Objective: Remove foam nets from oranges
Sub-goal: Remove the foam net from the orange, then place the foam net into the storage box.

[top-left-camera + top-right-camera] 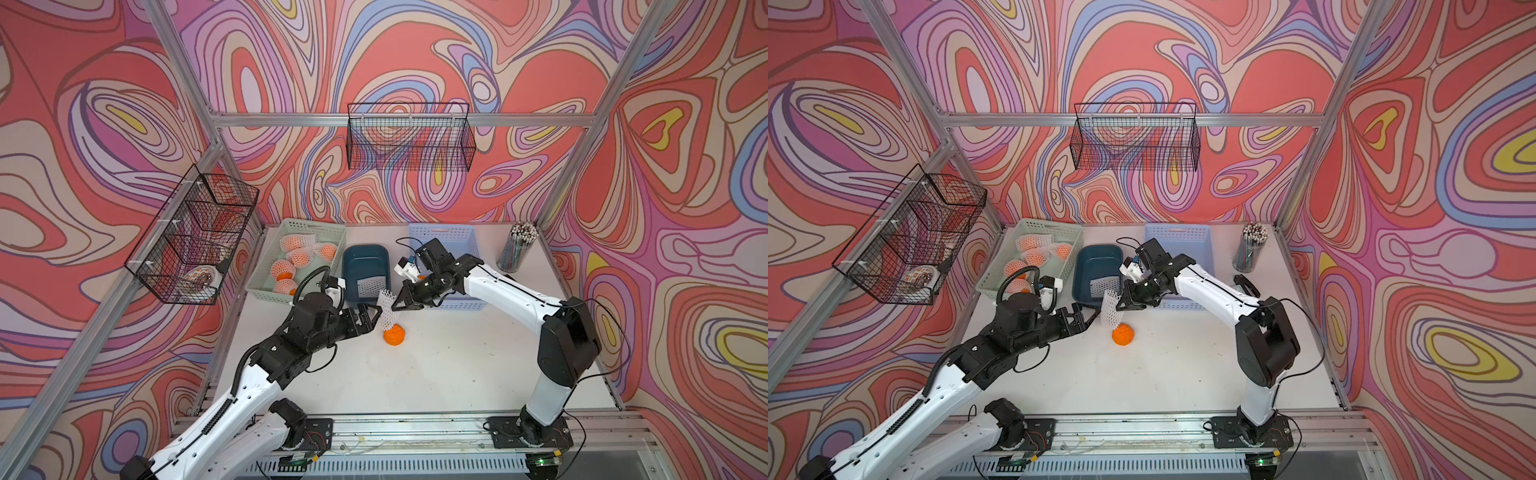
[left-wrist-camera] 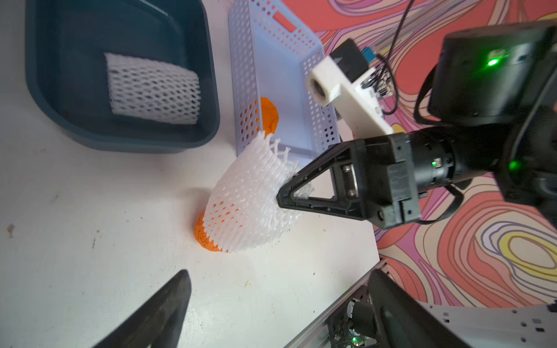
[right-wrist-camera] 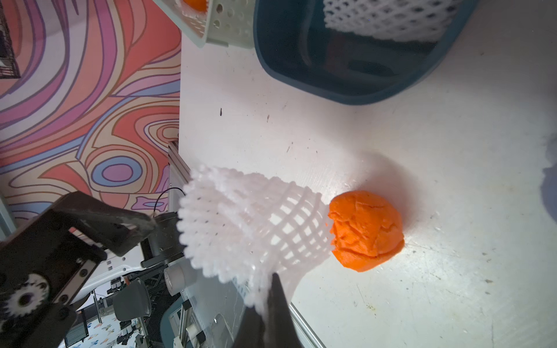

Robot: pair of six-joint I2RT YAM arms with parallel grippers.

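Pinching the side wall of a white tube-shaped foam mesh net (image 1: 385, 309), the fingertips of the right gripper (image 1: 395, 306) are pressed together on it, about midway along its length. The net hangs tilted. Its lower rim touches the top of one small round bright-orange fruit (image 1: 394, 334), which sits almost wholly bare near the middle of the white table (image 1: 457, 365).

The left gripper (image 1: 371, 312) faces the net from the opposite side. Its two fingers are spread apart and hold nothing. In the right wrist view, one fingertip (image 3: 141, 223) is just beside the net's upper rim.

Behind the grippers, three plastic containers stand in a row:
- **Middle:** a dark teal plastic tub (image 1: 365, 248) holds one empty white foam net (image 1: 371, 284).
- **Left arm's side:** a pale green perforated basket (image 1: 316, 226) holds five net-wrapped oranges (image 1: 300, 258), as far as can be counted.
- **Right arm's side:** a pale blue perforated basket (image 1: 449, 237) holds one bare orange (image 2: 269, 116).

At the table's far corner on the right arm's side stands one clear cup of pencils (image 1: 515, 253). Two black wire baskets hang on the swirl-patterned walls, one at the back (image 1: 409, 137) and one at the left arm's side (image 1: 195, 232).
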